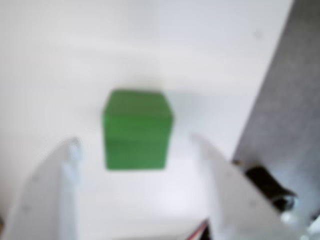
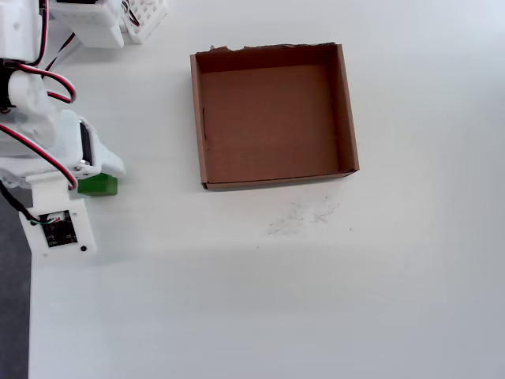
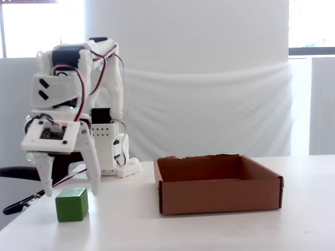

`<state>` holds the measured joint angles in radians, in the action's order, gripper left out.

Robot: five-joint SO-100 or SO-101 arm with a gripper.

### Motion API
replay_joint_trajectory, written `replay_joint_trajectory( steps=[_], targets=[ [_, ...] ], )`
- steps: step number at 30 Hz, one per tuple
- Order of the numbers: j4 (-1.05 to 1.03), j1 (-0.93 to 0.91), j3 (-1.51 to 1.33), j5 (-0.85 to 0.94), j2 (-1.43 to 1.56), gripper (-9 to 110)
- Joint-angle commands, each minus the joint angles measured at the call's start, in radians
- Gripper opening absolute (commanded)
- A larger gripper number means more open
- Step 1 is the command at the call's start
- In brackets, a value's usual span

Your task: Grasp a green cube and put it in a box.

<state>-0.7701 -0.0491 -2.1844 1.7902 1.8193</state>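
The green cube [image 1: 136, 130] rests on the white table and looks blurred in the wrist view. My gripper [image 1: 135, 141] is part open, its white fingers [image 1: 70, 165] to either side of the cube without touching it. In the fixed view the gripper [image 3: 73, 192] points down, with its tips about level with the top of the cube [image 3: 71, 205]. From overhead the cube [image 2: 100, 186] is half hidden under my wrist. The box [image 2: 348, 110] is brown cardboard and empty, lying to the right of the cube; its front wall [image 3: 220, 194] faces the fixed camera.
The arm's white base [image 2: 99, 24] stands at the table's back left corner. The table edge, with dark floor [image 2: 12, 316] beyond it, runs close along the left of the overhead view. Faint scuff marks [image 2: 300, 215] lie in front of the box.
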Motion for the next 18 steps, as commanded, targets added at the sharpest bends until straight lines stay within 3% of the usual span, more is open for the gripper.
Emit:
replay_joint_trajectory(
  steps=[1, 18],
  targets=[
    [0.049, 0.012, -0.008, 0.025, 0.0, 29],
    [0.163, 0.029, -0.064, -0.005, -0.044, 24]
  ],
)
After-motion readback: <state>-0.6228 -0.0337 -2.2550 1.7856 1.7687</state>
